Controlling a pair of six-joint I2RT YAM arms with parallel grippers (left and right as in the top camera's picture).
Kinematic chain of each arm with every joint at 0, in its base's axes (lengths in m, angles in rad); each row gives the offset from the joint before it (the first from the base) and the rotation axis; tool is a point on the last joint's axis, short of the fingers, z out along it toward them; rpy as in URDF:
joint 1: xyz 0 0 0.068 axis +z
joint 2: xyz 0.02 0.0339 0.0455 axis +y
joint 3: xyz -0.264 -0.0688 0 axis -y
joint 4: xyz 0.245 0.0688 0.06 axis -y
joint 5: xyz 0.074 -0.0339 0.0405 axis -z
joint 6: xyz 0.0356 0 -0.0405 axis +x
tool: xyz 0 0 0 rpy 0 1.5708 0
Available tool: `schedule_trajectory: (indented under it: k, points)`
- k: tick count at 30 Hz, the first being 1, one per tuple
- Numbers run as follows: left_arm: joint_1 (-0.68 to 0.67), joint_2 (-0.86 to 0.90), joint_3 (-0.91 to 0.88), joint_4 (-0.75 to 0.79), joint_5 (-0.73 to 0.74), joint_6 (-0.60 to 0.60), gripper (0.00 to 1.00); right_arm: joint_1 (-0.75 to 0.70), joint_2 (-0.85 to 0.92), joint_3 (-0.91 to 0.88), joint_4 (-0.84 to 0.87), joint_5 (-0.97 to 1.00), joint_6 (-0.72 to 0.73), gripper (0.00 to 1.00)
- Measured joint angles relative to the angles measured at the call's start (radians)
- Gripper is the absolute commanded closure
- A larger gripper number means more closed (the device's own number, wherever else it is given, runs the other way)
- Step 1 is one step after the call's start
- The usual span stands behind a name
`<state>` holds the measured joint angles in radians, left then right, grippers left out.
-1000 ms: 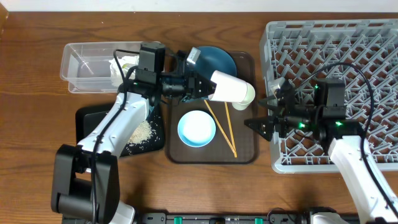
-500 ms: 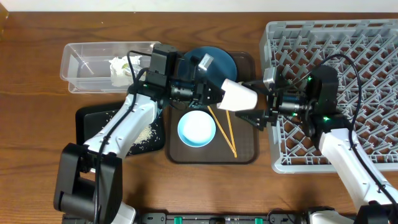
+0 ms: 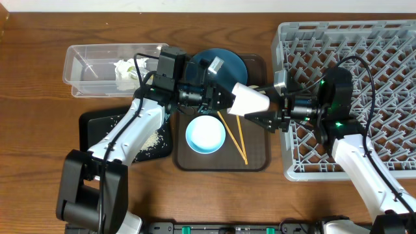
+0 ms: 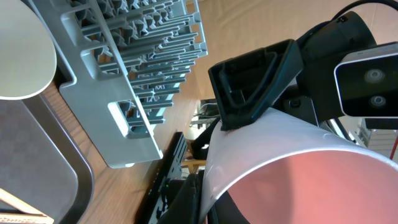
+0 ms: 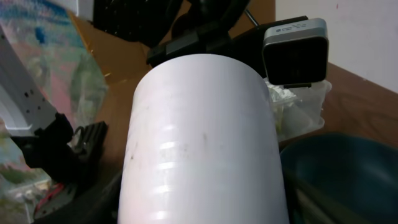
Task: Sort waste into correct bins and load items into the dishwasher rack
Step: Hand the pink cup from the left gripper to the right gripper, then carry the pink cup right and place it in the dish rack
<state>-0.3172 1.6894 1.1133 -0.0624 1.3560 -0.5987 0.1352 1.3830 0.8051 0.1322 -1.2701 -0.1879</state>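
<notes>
low in the frame, rice (image 3: 151, 138) lay in the black tray (image 3: 91, 127). the bowl (image 3: 205, 134), chopsticks (image 3: 235, 138) and dish (image 3: 231, 62) sat unloaded on the brown tray (image 3: 257, 159). the napkin (image 3: 125, 70) was in the clear tub (image 3: 91, 62), upper left. the rack (image 3: 364, 45) looked bare. mid-frame, the left fingers (image 3: 220, 97) clamped the cup (image 3: 250, 101) sideways. the right fingers (image 3: 265, 121) straddled its far end, and i couldn't tell whether they gripped it.

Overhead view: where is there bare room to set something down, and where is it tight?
Free: the dishwasher rack shows no dishes; its far rows lie clear of the right arm. Bare table runs along the far edge behind the clear tub. Crowded: above the brown tray, where left gripper and right gripper meet at the cup.
</notes>
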Motion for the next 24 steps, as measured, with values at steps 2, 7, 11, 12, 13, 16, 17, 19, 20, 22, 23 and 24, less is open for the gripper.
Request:
schedule_trajectory:
  k: [2, 7, 11, 12, 13, 16, 17, 19, 20, 22, 23, 24]
  points:
    - [0.000, 0.000, 0.000, 0.000, 0.000, 0.000, 0.94, 0.000, 0.000, 0.000, -0.001, 0.000, 0.000, 0.37]
    - [0.000, 0.000, 0.000, -0.003, 0.000, 0.000, 0.90, 0.000, 0.000, 0.000, -0.021, 0.001, 0.000, 0.40]
    - [0.000, 0.000, 0.000, 0.000, -0.011, 0.004, 0.72, 0.000, 0.000, 0.004, -0.074, 0.005, 0.001, 0.45]
    - [0.000, 0.000, 0.000, 0.000, -0.017, 0.010, 0.70, 0.000, 0.000, 0.004, -0.084, 0.008, 0.000, 0.47]
    - [0.000, 0.000, 0.000, -0.005, -0.029, 0.018, 0.69, 0.000, 0.000, 0.004, -0.108, 0.014, 0.000, 0.50]
    - [0.000, 0.000, 0.000, -0.045, -0.085, 0.055, 0.68, 0.000, 0.000, 0.005, -0.191, 0.066, 0.008, 0.53]
    - [0.000, 0.000, 0.000, -0.075, -0.117, 0.071, 0.67, 0.000, 0.000, 0.005, -0.216, 0.090, 0.013, 0.55]
    - [0.000, 0.000, 0.000, -0.151, -0.194, 0.106, 0.66, 0.000, 0.000, 0.005, -0.274, 0.181, 0.053, 0.58]
    - [0.001, 0.000, 0.000, -0.188, -0.229, 0.127, 0.66, 0.000, 0.000, 0.005, -0.300, 0.220, 0.066, 0.62]
    - [0.004, 0.000, 0.000, -0.256, -0.305, 0.161, 0.67, -0.002, 0.000, 0.005, -0.343, 0.300, 0.093, 0.65]
    - [0.008, 0.000, 0.000, -0.290, -0.344, 0.182, 0.67, -0.005, 0.000, 0.005, -0.369, 0.339, 0.107, 0.64]
    - [0.013, 0.000, 0.000, -0.319, -0.372, 0.197, 0.66, -0.008, -0.002, 0.005, -0.389, 0.368, 0.112, 0.64]
